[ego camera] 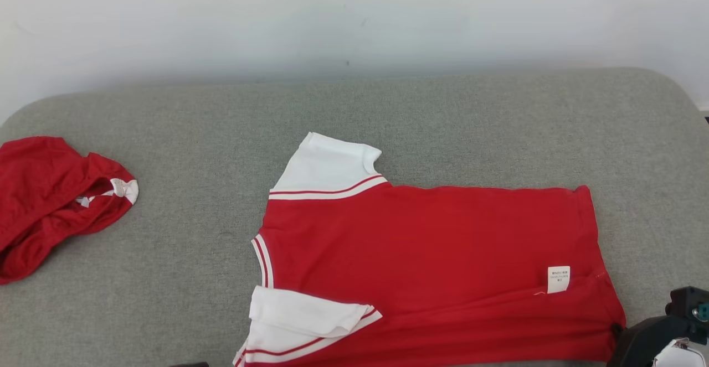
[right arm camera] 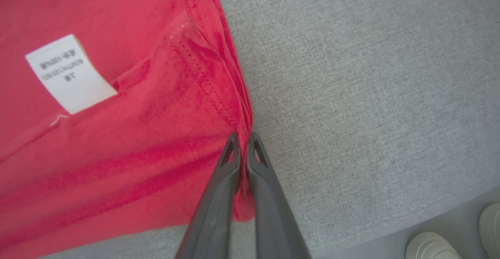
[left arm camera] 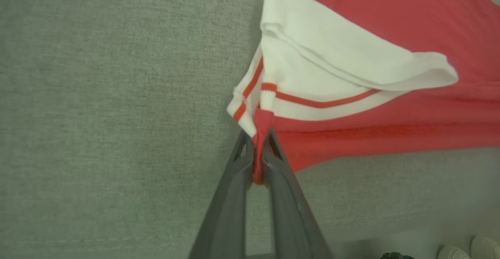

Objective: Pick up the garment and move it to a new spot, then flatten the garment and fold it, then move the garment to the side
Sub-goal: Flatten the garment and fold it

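- The red shirt (ego camera: 432,245) lies spread on the grey table (ego camera: 388,112), to the right of a bunched red garment (ego camera: 50,201) and well apart from it.
- Laying out looks largely done: the body is flat, though the near white sleeve (ego camera: 304,314) is doubled over on itself.
- The left gripper (left arm camera: 256,136) has its fingers pressed together on the shirt's near shoulder corner, the end closer to the bunched garment.
- The right gripper (right arm camera: 243,138) pinches the near hem corner, the end farthest from the bunched garment.
- By the look of it, the fold itself is not yet made; folding and moving the shirt aside remain.
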### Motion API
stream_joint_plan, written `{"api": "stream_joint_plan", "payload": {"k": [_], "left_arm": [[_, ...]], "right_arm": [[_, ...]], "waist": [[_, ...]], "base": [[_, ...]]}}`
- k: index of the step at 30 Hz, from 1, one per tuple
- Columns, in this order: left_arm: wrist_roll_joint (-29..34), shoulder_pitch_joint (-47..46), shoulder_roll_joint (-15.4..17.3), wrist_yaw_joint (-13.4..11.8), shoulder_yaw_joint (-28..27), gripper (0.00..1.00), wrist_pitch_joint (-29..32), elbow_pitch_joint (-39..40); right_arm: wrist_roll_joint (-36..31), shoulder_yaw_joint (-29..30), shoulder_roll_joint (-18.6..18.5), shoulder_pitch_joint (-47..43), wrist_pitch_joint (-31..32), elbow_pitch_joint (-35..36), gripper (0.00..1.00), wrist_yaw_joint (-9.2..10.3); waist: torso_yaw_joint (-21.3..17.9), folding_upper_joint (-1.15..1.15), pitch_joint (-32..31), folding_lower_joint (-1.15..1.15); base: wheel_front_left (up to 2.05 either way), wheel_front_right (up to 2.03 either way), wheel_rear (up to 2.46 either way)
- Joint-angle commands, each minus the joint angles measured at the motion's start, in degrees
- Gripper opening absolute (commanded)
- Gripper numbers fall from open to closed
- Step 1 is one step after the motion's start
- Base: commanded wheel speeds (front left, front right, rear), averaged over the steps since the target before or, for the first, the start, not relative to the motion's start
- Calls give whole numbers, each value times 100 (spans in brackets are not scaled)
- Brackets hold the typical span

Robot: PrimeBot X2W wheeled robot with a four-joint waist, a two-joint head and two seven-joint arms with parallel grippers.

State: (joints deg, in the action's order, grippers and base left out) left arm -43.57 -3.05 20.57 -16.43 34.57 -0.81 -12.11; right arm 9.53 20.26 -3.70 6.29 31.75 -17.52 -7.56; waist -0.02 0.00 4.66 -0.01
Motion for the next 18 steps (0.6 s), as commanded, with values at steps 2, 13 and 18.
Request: {"api": "stream_joint_plan", "payload": {"k": [2, 13, 18], "left_arm": [[-59, 178, 77, -150, 25, 0, 112, 163], [4, 268, 52, -364, 10, 100, 80, 542], [21, -151, 293, -322, -231, 100, 90, 805]], "right_arm": [[-86, 93, 3, -99, -55, 0, 0, 15], [-307, 188, 43, 96, -392, -40, 100, 15], [-207, 52, -37, 547, -372, 168, 100, 15]], "waist": [[13, 0, -61, 1], [46, 0, -150, 1], [7, 0, -1, 1]], "base": [[0, 0, 0], [0, 0, 0], [0, 0, 0]]}}
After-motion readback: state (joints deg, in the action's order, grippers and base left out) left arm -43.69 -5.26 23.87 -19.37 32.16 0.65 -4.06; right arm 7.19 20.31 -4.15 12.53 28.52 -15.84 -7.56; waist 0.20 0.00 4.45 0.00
